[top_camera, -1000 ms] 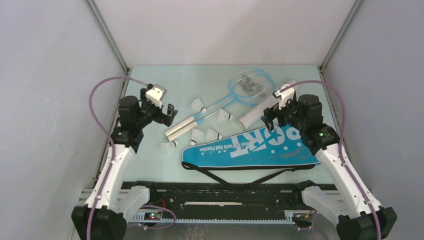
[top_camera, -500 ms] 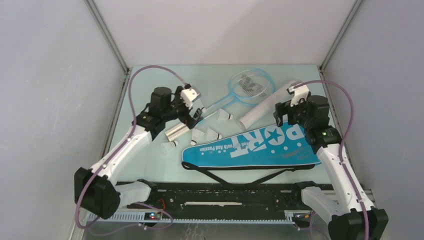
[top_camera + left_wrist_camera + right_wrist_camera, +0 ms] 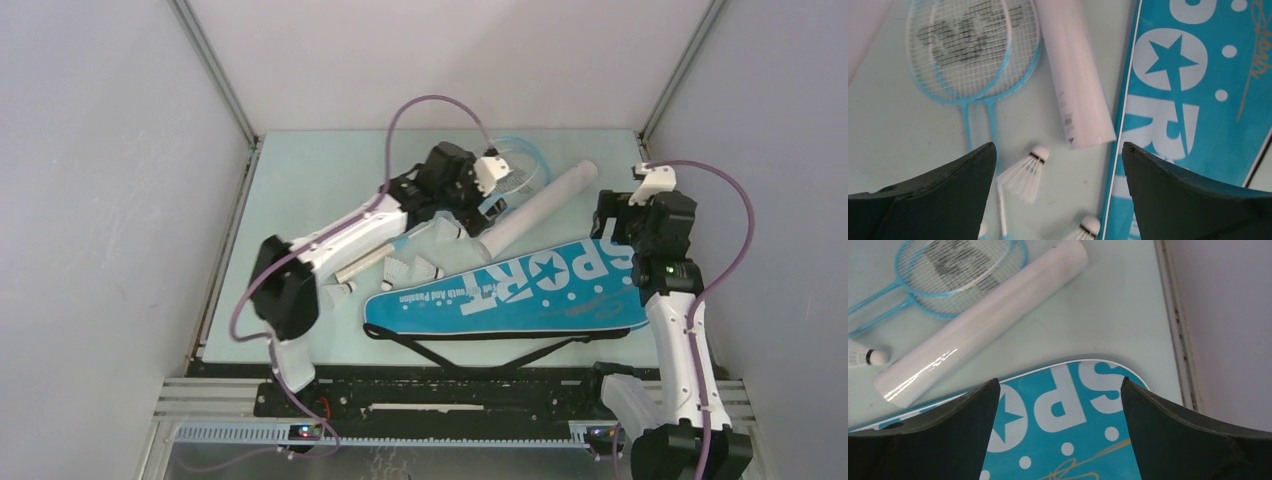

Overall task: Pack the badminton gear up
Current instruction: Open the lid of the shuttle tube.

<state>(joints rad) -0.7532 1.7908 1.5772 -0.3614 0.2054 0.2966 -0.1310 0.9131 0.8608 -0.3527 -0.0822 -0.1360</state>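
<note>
Two light-blue rackets [image 3: 973, 55] lie stacked at the back of the table; in the top view my left arm covers most of their heads [image 3: 520, 165]. The long white tube [image 3: 535, 208] lies diagonally beside them, also seen in the left wrist view [image 3: 1073, 75] and the right wrist view [image 3: 978, 320]. The blue "SPORT" bag [image 3: 520, 290] lies in front, its black strap [image 3: 470, 345] toward me. Several white shuttlecocks [image 3: 415, 268] lie left of the bag; one [image 3: 1025, 172] lies below my open left gripper [image 3: 490, 200]. My right gripper [image 3: 612, 228] is open above the bag's wide end [image 3: 1068, 410].
The rackets' white handles [image 3: 365, 262] point toward the near left. A lone shuttlecock [image 3: 338, 293] lies beside my left arm's base link. Grey walls enclose the table on three sides; the right wall and table edge [image 3: 1173, 330] are close to my right gripper.
My left arm has swung far right, from the left side of the table to above the racket heads and tube. My right gripper has drawn back right, toward the bag's wide end.
</note>
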